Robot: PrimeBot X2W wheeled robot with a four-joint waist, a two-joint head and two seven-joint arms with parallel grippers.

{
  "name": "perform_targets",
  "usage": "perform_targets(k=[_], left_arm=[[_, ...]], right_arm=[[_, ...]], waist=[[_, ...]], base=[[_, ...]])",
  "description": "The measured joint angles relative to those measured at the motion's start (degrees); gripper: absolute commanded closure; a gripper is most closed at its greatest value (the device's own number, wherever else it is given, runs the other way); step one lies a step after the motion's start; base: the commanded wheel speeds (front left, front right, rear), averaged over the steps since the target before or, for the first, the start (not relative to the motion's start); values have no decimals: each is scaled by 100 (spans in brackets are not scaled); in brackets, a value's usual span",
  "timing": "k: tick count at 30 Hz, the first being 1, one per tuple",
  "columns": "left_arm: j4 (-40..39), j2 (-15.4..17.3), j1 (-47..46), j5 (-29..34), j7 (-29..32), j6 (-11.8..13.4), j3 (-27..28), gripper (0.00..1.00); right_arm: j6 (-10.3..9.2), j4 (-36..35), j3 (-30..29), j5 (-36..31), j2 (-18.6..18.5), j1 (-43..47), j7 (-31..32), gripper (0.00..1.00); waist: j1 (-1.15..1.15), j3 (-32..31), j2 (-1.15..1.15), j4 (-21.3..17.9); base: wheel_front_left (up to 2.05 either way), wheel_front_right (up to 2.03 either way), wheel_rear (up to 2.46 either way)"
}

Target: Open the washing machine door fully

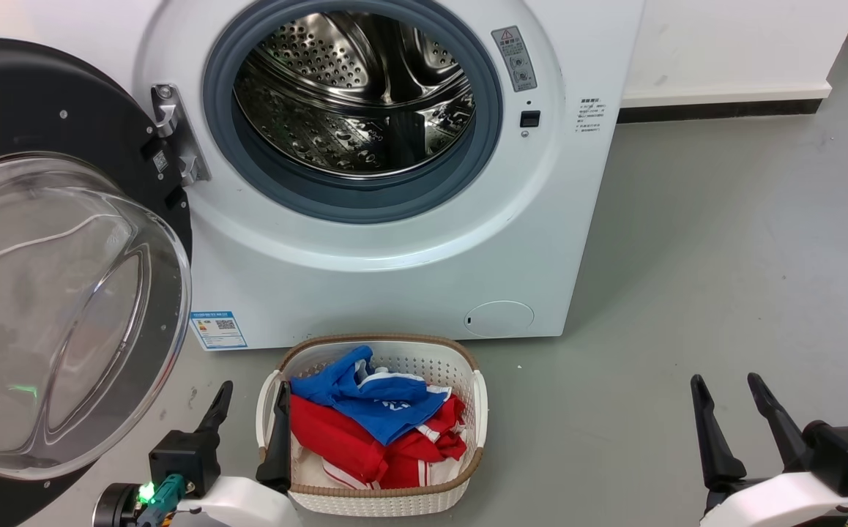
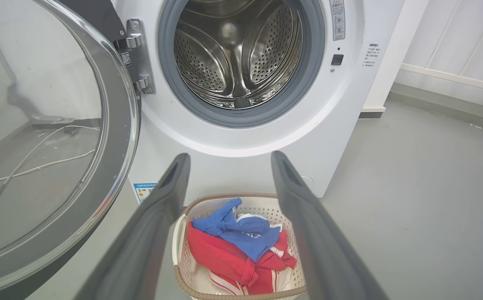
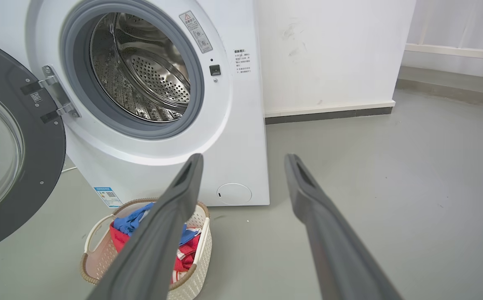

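**One washing machine door (image 1: 58, 293), swung wide**

I find it hinged at the left of the washing machine (image 1: 395, 278), steel drum (image 1: 354, 95) exposed. A laundry basket (image 1: 380, 340) of clothes (image 1: 373, 424) sits on the floor (image 1: 687, 293) before it. My left claw (image 1: 254, 388) and right claw (image 1: 726, 380) both gape, holding nothing.

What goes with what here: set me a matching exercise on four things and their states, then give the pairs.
1 washing machine door
2 drum
3 laundry basket
4 right tool

A open, over grey floor
B holds red and blue clothes
C swung wide on its hinge
D perforated steel, no clothes inside

Pairs: 1-C, 2-D, 3-B, 4-A.
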Motion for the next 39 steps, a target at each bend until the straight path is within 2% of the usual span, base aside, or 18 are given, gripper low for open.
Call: perform_targets(k=[18, 19, 22, 26, 39], left_arm=[[77, 27, -49, 1, -69, 63, -13, 0], [80, 27, -50, 1, -73, 69, -22, 100], [212, -38, 62, -2, -46, 68, -64, 100], [265, -154, 128, -498, 70, -73, 82, 100], [390, -367, 60, -1615, 334, -422, 520, 100]], right_arm=[[0, -77, -19, -32, 0, 3, 44, 0], [0, -71, -18, -32, 0, 4, 44, 100], [0, 92, -11, -30, 4, 96, 46, 100], [0, 236, -14, 566, 5, 122, 98, 100], [0, 456, -53, 1933, 1, -99, 205, 100]], waist=[[0, 0, 0, 101], [0, 0, 0, 101], [0, 0, 0, 101], [0, 9, 0, 110], [0, 27, 0, 132]], base=[[0, 0, 0], [0, 0, 0], [0, 0, 0], [0, 0, 0], [0, 0, 0]])
